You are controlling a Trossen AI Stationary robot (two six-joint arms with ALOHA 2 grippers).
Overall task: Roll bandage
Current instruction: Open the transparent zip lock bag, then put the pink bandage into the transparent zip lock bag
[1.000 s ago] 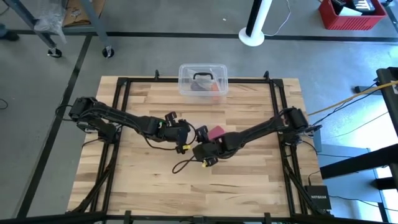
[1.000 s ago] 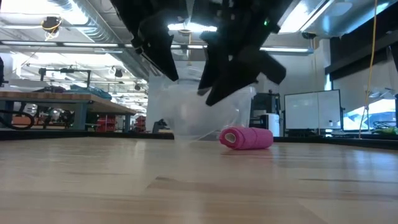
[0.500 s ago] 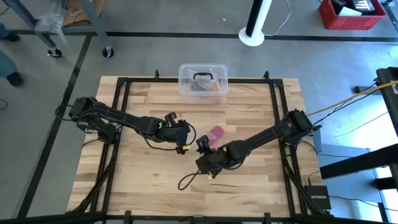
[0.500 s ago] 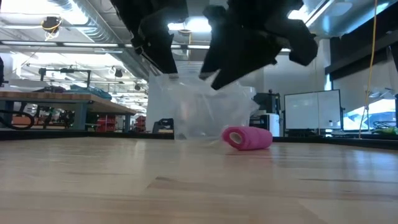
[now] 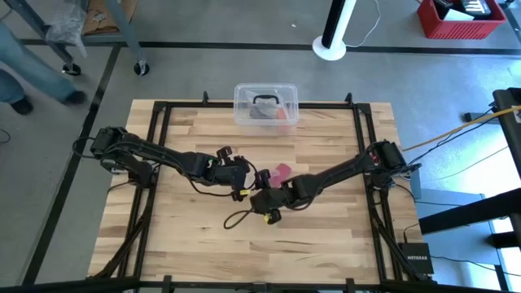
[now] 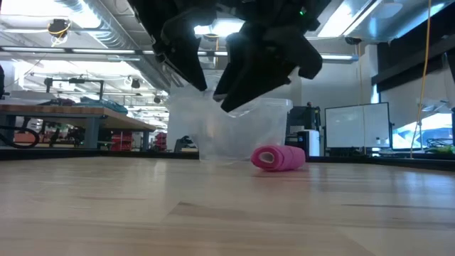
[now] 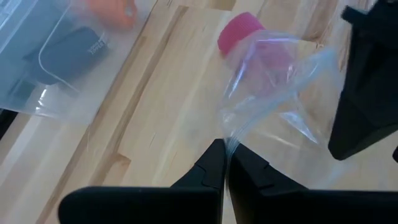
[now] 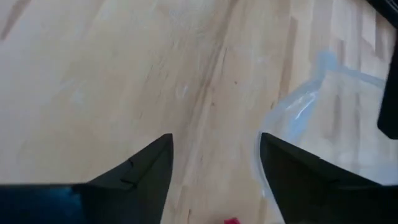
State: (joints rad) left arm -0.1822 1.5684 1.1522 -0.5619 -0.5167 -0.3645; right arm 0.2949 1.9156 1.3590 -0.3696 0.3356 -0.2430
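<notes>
High view has both arms meeting around the middle of the wooden table (image 5: 179,228). The bandage (image 5: 282,173) is already a small pink roll, lying on its side on the wood just beyond the two grippers, with nothing gripping it. From the low view you can see it sitting flat on the tabletop by itself, and the clear plastic box (image 5: 266,104) with the black handle is well behind it at the far edge.

The left gripper (image 7: 226,163) has its fingers pressed together on a corner of a small clear plastic bag (image 7: 280,93), holding it up off the table. In the left wrist view the pink roll shows partly through the bag, so the bag hangs between that camera and the roll. Can't tell if the bag actually touches the roll.

The right gripper (image 8: 214,155) is right beside the left one, hanging above the wood with its fingers spread apart and nothing between them. The bag's edge shows just off to one side of it, and a tiny bit of pink peeks in at the frame edge.

A person's legs (image 5: 32,69) are on the floor past the table's far left corner.
</notes>
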